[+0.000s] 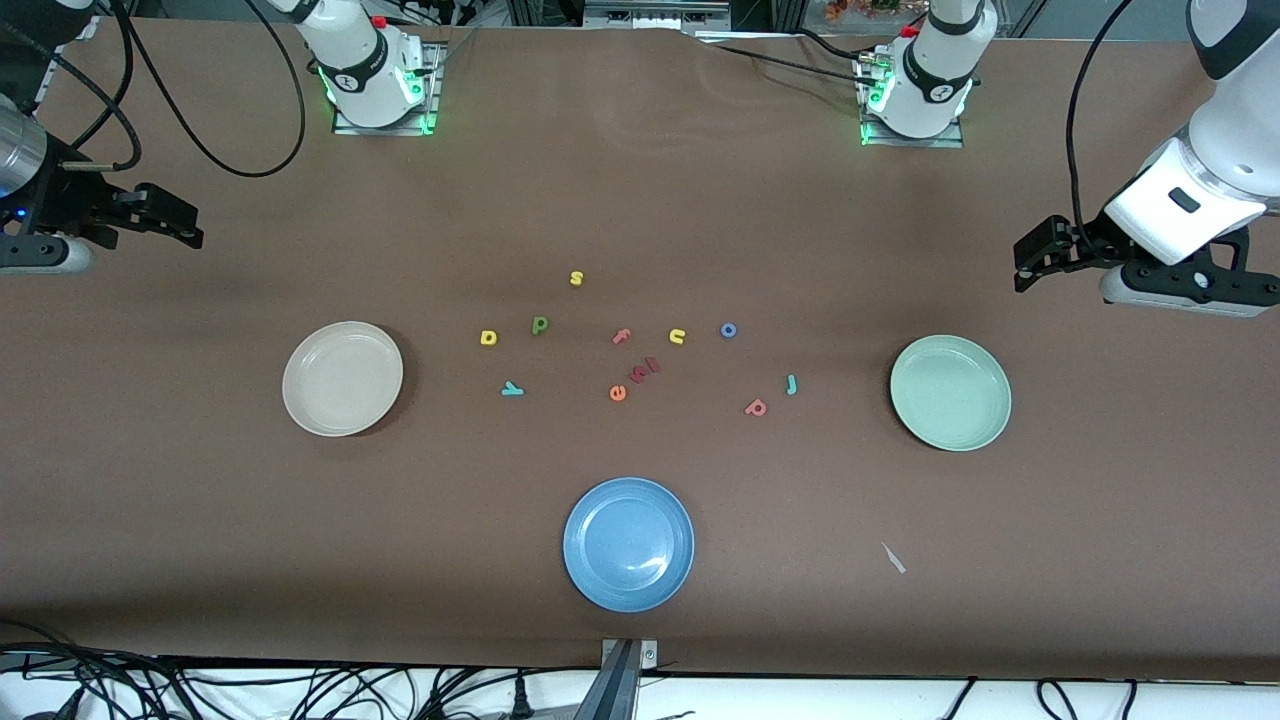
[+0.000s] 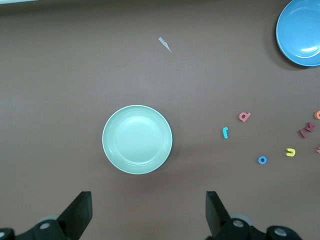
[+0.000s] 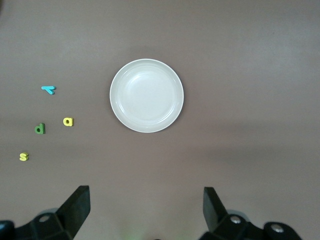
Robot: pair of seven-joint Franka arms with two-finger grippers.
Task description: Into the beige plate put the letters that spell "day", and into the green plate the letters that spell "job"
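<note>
The beige plate lies empty toward the right arm's end, the green plate empty toward the left arm's end. Between them lie the yellow a, dark green letter and teal y, then the blue o, teal j and pinkish-red b. My right gripper hangs open over its table end. My left gripper hangs open over its end.
A blue plate sits nearest the front camera. A yellow s, pink f, yellow u, orange e and dark red letters lie among the others. A paper scrap lies near the green plate.
</note>
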